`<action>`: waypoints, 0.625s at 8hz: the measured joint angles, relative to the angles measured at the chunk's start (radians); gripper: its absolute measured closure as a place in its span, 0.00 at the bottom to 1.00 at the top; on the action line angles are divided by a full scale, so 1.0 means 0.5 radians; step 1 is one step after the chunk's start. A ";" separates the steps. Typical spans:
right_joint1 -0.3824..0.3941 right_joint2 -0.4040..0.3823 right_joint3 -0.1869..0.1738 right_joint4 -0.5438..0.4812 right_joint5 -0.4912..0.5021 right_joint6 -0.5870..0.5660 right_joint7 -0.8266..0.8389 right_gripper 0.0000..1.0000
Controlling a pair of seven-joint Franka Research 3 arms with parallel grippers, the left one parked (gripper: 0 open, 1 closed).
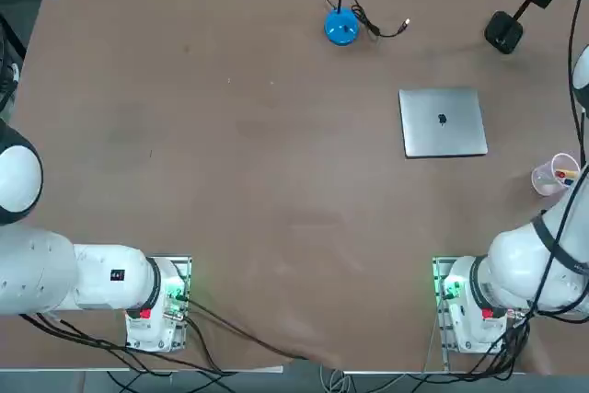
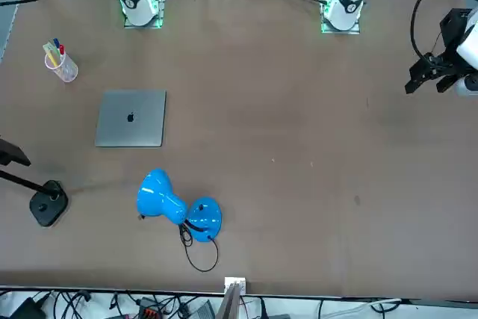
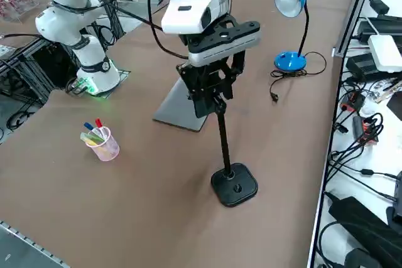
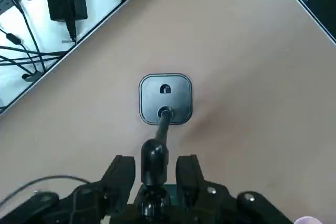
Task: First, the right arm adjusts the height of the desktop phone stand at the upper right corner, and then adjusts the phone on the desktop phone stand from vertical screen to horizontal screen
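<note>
Two dark fingers [image 4: 119,174] of the right pincer [image 4: 156,162] stand apart in the right wrist view, partly open, with the black joint on the pole of the desktop phone stand [image 4: 166,98] between them; a narrow gap shows on each side of that joint at the tips, and I cannot tell whether the pincer touches it lower down. The stand's rounded base lies flat on the bare worktop [image 4: 252,103]. From the right side view, the right arm [image 3: 204,14] reaches over the worktop, its pincer around the top of the upright pole, and the base sits near the corner of the grey laptop [image 3: 182,108]. A pink-white cup of pens [image 3: 105,145] is well apart from the stand, as is the blue lamp [image 3: 290,61] with its black cable. The top view puts the stand at the upper right of the worktop, beyond the laptop, its pole running toward the upper right; the pincer's grip cannot be judged there. Across the table, the front view has the base at the left, near the laptop, with the pole running off to the picture's left edge. I cannot make out the phone for certain in any view.
</note>
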 joint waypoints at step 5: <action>-0.001 0.033 0.000 0.000 0.000 0.001 0.008 0.52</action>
